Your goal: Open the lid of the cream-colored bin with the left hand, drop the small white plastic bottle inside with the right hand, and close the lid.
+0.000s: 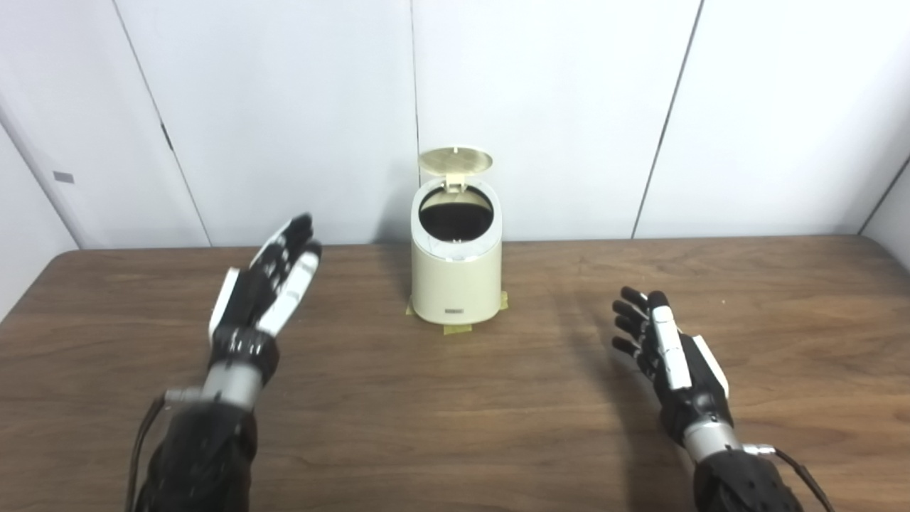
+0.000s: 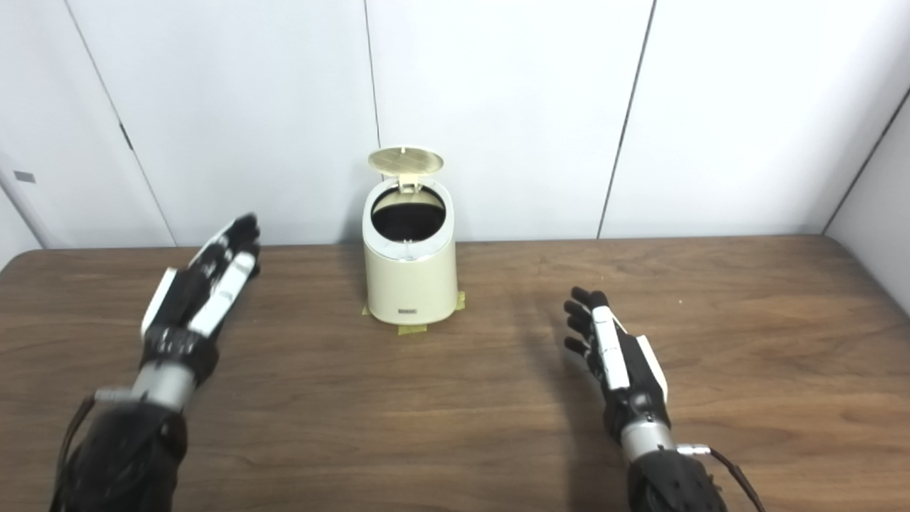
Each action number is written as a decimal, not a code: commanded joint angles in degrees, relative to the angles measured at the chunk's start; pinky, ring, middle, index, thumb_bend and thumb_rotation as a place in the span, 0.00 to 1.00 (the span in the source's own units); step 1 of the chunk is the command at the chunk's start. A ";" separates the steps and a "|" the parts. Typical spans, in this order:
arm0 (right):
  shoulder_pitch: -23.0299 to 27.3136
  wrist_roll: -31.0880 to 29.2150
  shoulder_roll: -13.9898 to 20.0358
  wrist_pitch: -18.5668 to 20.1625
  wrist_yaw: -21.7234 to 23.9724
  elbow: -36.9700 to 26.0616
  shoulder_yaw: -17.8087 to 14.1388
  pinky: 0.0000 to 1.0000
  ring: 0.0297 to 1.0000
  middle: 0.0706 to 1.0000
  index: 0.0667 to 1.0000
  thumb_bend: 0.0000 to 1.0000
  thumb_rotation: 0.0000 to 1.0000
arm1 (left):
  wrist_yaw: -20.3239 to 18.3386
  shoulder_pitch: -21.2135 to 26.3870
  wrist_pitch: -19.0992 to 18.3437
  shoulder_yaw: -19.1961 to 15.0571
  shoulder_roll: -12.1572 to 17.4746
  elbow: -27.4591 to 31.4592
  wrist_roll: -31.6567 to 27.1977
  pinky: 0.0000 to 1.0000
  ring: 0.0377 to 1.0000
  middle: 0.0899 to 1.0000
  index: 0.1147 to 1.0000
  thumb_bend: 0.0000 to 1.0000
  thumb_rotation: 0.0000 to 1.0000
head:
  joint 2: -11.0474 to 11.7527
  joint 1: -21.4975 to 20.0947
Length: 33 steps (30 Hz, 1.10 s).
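Note:
The cream-colored bin (image 1: 456, 281) stands at the back middle of the wooden table (image 1: 455, 398), taped down at its base. Its round lid (image 1: 455, 161) is tipped up on the rear hinge, and the dark opening (image 1: 456, 213) faces me. My left hand (image 1: 270, 284) is raised above the table to the left of the bin, fingers stretched and apart, holding nothing. My right hand (image 1: 661, 341) is held above the table at the right, fingers apart and empty. No small white plastic bottle shows in either view; the bin's inside is too dark to read.
White wall panels (image 1: 554, 107) rise right behind the table's far edge. Yellow tape tabs (image 1: 459, 328) stick out under the bin. A cable (image 1: 800, 466) trails from my right wrist.

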<state>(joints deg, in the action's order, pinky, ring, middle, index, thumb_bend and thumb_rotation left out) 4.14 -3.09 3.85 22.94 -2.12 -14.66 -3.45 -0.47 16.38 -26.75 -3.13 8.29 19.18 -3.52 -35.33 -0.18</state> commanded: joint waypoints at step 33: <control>-3.53 0.60 -5.11 -18.47 -1.52 4.58 -0.48 0.81 0.88 0.89 0.91 0.56 1.00 | -6.91 28.88 4.02 8.54 5.65 -22.79 9.93 0.93 0.92 0.89 0.87 0.50 0.74 | 4.36 2.12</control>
<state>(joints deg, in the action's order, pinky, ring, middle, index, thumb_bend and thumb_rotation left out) -0.71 -2.84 -1.40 7.81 -3.78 -9.02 -4.01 -7.34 40.68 -25.62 5.13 12.87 -3.96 5.25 -30.94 1.93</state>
